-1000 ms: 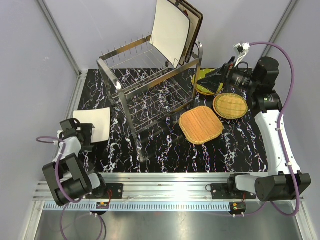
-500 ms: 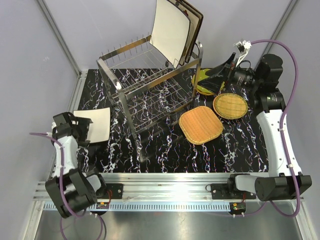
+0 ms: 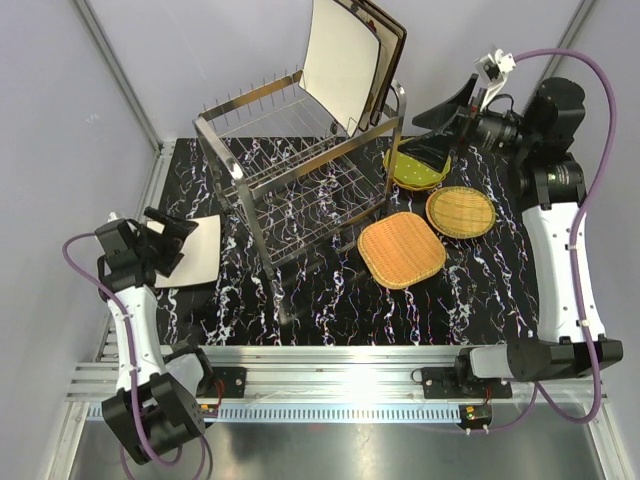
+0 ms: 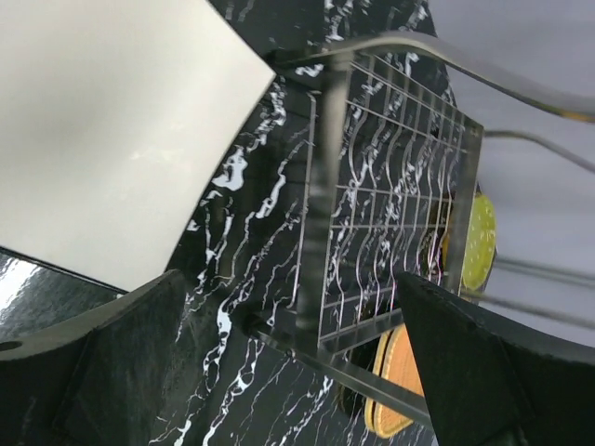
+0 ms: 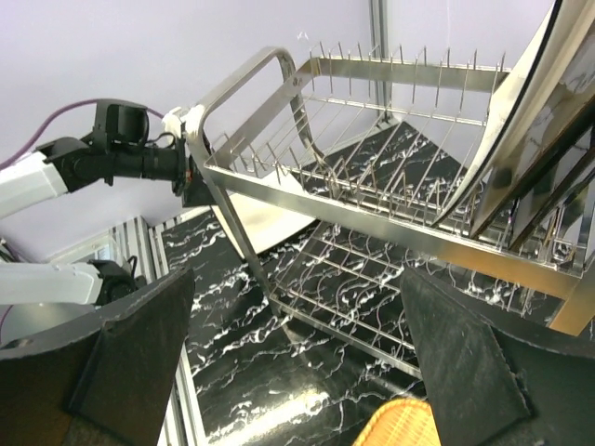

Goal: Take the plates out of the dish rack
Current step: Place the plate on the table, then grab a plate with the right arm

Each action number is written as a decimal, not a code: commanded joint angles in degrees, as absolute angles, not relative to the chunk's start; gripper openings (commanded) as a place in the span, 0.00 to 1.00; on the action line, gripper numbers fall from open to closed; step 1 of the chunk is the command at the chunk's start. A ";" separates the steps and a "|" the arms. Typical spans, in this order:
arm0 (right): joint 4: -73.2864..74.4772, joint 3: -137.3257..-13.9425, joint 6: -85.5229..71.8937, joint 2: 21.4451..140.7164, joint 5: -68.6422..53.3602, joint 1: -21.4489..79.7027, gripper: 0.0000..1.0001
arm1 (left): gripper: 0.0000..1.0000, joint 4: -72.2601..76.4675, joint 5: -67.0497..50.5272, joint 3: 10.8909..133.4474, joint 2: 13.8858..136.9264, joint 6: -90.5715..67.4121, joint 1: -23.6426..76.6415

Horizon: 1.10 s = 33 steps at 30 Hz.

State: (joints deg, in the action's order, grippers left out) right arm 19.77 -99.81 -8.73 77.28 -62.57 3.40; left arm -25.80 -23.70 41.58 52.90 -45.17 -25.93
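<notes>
Chrome dish rack point(image 3: 320, 152) holds cream square plates point(image 3: 340, 65) upright on top.

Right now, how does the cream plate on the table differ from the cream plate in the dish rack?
The cream plate on the table lies flat; the cream plate in the dish rack stands on edge, leaning. The table one has no other plate by it; the rack one has a darker plate close behind it. Both are cream and roughly square.
</notes>
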 commanded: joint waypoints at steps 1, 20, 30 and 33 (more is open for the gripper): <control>23.20 -106.42 -8.09 79.89 -60.47 5.44 1.00 | 0.99 -22.76 -29.27 46.92 51.42 -40.87 -24.79; 26.81 -121.28 -12.30 91.75 -26.93 17.93 0.94 | 0.99 -23.55 -31.47 60.47 50.80 -44.12 -20.13; 25.49 -127.35 -23.72 96.85 -21.62 18.37 0.82 | 0.99 -23.47 -30.15 60.21 50.45 -44.65 -19.95; 25.84 -128.58 -25.39 98.35 -22.15 18.54 0.78 | 0.99 -23.73 -29.88 60.56 50.45 -44.30 -19.86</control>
State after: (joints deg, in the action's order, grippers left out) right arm 28.14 -125.34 -21.45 97.49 -23.42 17.98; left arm -25.80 -29.34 59.27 51.33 -43.83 -20.12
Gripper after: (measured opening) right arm 0.790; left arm 0.987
